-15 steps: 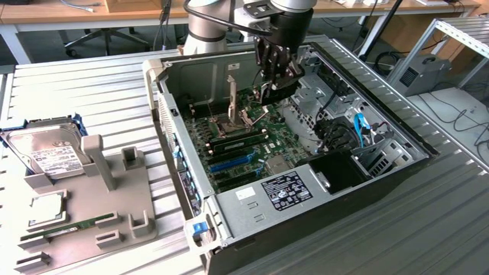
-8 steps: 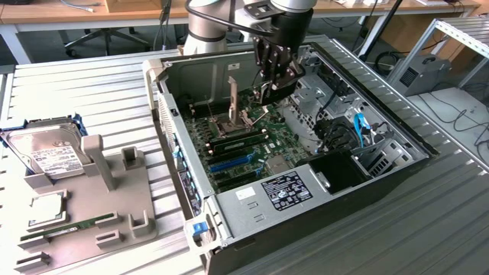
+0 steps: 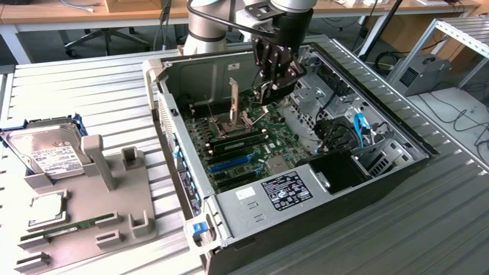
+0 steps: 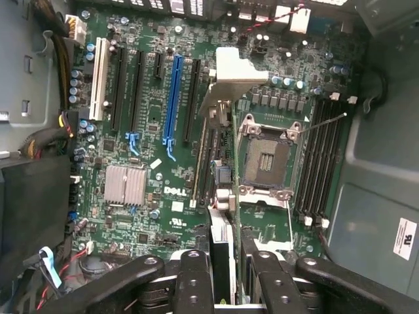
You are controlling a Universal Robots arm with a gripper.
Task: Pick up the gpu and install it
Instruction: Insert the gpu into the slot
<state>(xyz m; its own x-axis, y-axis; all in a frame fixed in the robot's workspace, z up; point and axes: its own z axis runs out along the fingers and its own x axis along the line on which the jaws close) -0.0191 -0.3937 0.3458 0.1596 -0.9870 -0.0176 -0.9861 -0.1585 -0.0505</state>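
Observation:
The gpu point(image 4: 220, 230) is seen edge-on in the wrist view, running from between my fingers point(image 4: 195, 278) out to its pale metal bracket point(image 4: 234, 70). My gripper point(image 4: 226, 265) is shut on it. The card hangs above the green motherboard point(image 4: 150, 150), over the strip between a black slot point(image 4: 192, 98) and the empty CPU socket point(image 4: 267, 157), with a blue slot point(image 4: 173, 98) beside the black one. In the exterior view my gripper point(image 3: 276, 74) reaches down into the open computer case point(image 3: 397, 134), and the gpu's bracket point(image 3: 233, 94) stands upright just above the board.
A grey parts fixture point(image 3: 91, 229) lies at the exterior view's left with a silver hard drive point(image 3: 47, 153), a CPU chip point(image 3: 46, 209) and a RAM stick point(image 3: 68, 227). The power supply point(image 3: 279, 192), drive cage and cables point(image 3: 359, 129) crowd the case's other end.

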